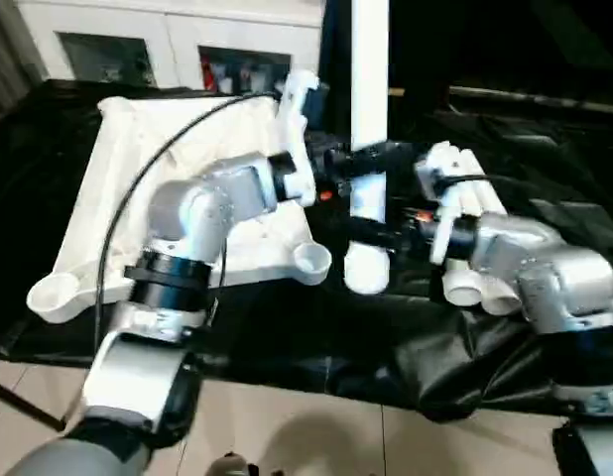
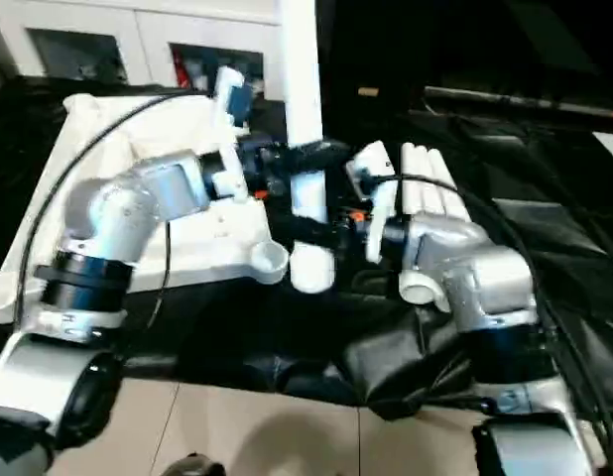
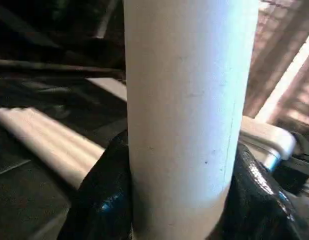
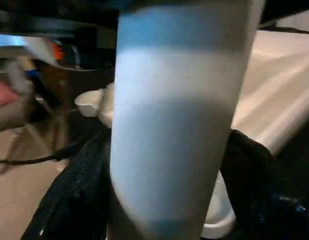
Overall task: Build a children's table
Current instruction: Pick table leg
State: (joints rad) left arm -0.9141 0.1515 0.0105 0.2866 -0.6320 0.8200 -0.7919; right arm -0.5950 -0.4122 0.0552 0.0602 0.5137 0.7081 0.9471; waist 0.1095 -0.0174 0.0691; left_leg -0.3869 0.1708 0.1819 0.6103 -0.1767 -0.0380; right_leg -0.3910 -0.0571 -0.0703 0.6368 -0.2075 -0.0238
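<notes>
Centre of frame: left gripper (image 1: 358, 157) black fingers (image 3: 102, 200) clamped on either side of upright white table leg (image 1: 369, 119). Right gripper (image 1: 381, 236) lower on same leg, fingers (image 4: 69, 200) flanking it, contact unclear. Leg's flared end hangs just above black cloth (image 1: 316, 337). Upside-down table top (image 1: 148, 188) at left, corner sockets up. Spare legs (image 1: 475, 238) lie at right.
</notes>
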